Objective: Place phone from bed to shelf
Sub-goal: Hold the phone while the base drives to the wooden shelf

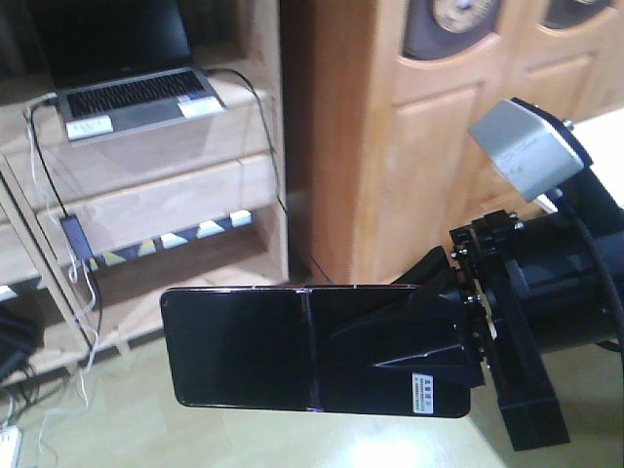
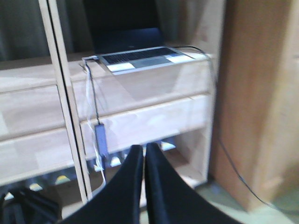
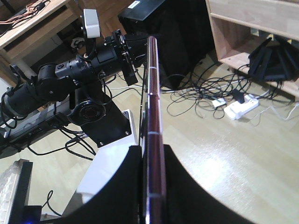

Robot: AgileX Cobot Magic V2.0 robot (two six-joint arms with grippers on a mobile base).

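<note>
Exterior front-facing view showed the right gripper (image 1: 363,336) clenched on the overhanging phone (image 1: 234,341); a level, slow carry onto the shelf (image 1: 175,200) was advised.

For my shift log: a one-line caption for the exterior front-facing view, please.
Right claw holds the unfolded black phone level in mid-air, short of the wooden shelf bearing a grey laptop.

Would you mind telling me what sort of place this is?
Probably a furnished room in a home, or a mock-up of one: a light wood shelf holding an open laptop, a panelled wooden cabinet beside it, and loose cables on a pale floor.
</note>
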